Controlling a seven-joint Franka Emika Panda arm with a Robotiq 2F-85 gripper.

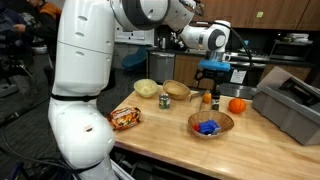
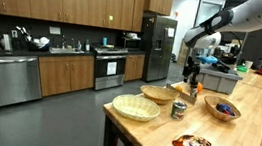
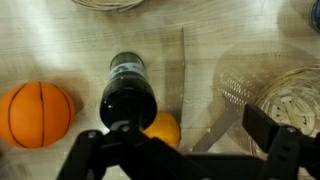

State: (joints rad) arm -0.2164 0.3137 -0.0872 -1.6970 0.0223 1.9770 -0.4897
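The fingers point(image 3: 272, 140) hang spread wide above a dark bottle point(image 3: 128, 92), gripping nothing. The bottle stands upright toward the far edge of the table point(image 1: 165, 128), with two orange things point(image 3: 38, 113) near it.

There are three bowls. A wooden one point(image 1: 210, 124), nearer the robot's edge, holds blue pieces. A pale woven one point(image 1: 147, 88) looks empty. The darker woven one point(image 1: 178, 90) looks empty too.

There is also one can point(image 1: 165, 100), one snack bag point(image 1: 125, 117), and one grey bin point(image 1: 290, 105) at the table's end away from the robot.
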